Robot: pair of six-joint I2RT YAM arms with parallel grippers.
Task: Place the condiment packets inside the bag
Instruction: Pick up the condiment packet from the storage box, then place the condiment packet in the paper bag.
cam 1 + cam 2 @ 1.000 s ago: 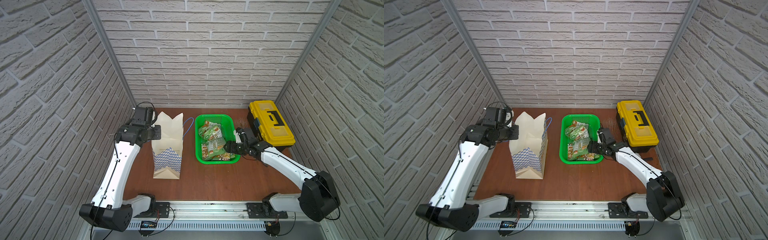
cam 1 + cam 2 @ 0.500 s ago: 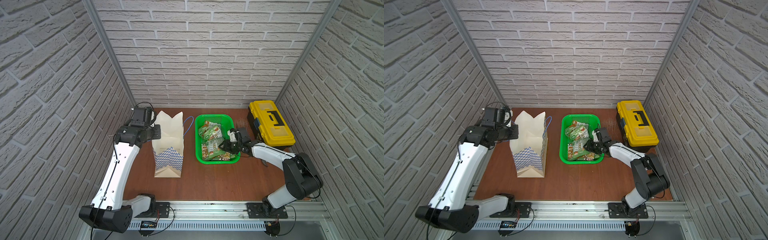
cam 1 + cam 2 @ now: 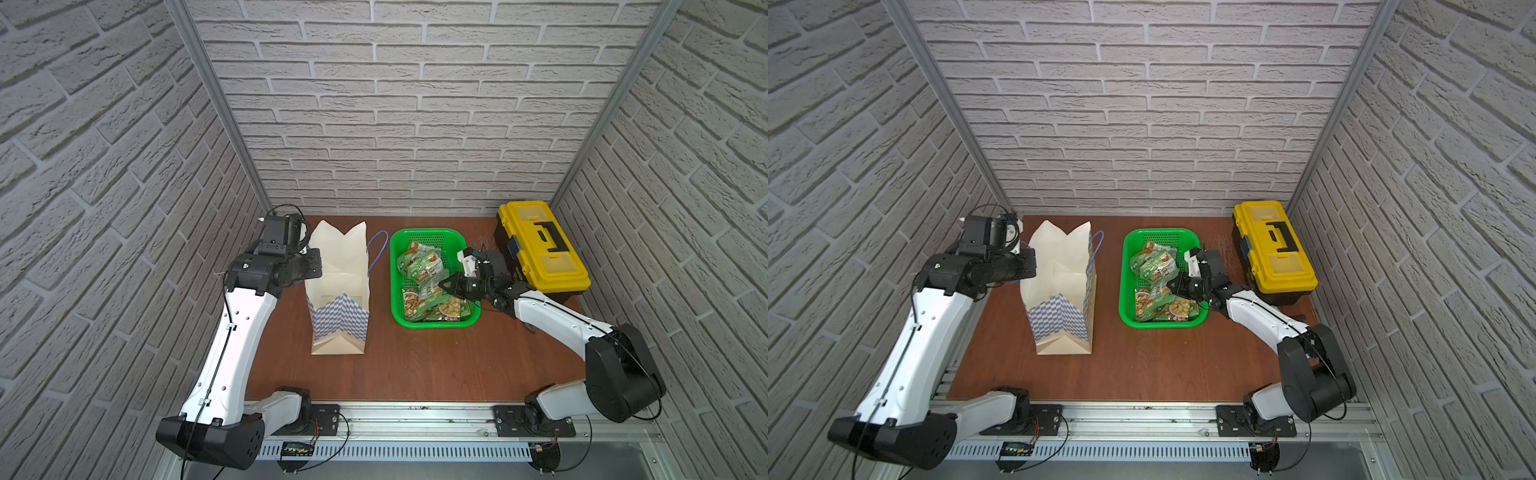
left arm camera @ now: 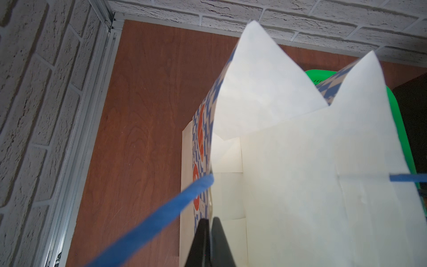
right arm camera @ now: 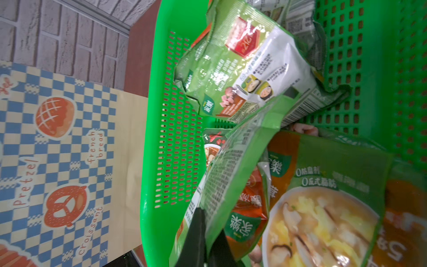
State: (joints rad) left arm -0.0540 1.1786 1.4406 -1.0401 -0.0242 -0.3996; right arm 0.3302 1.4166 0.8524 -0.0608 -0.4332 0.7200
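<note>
1. Nearest us ran the metal rail (image 3: 415, 411) carrying both arm bases, and past it lay the brown bench (image 3: 415, 370).
2. The bag (image 3: 338, 291) stood upright on the bench with its mouth open, and its checked front faced us. A blue cord handle (image 3: 376, 249) looped out on the side toward the green basket (image 3: 432, 235).
3. The basket sat just beside the bag without touching it. It held the condiment packets (image 3: 422, 266) in a loose, overlapping heap, and we could not count them.
4. Between the heap and the bag's mouth stood the basket's perforated wall and the bag's tall paper side.
5. A yellow toolbox (image 3: 540, 245) stood to the right of the basket, close behind the right wrist. The brick wall (image 3: 395, 145) closed the back.
6. The right claw (image 5: 209, 222) reached into the basket from the toolbox side. In the right wrist view its jaws were pressed together on the edge of one gripped packet (image 5: 221, 180), which slanted up over its neighbours.
7. The left claw (image 4: 209, 219) sat at the bag's rim on the side away from the basket. Its jaws were together, pinching the paper wall, with a cord handle running just beside them.
</note>
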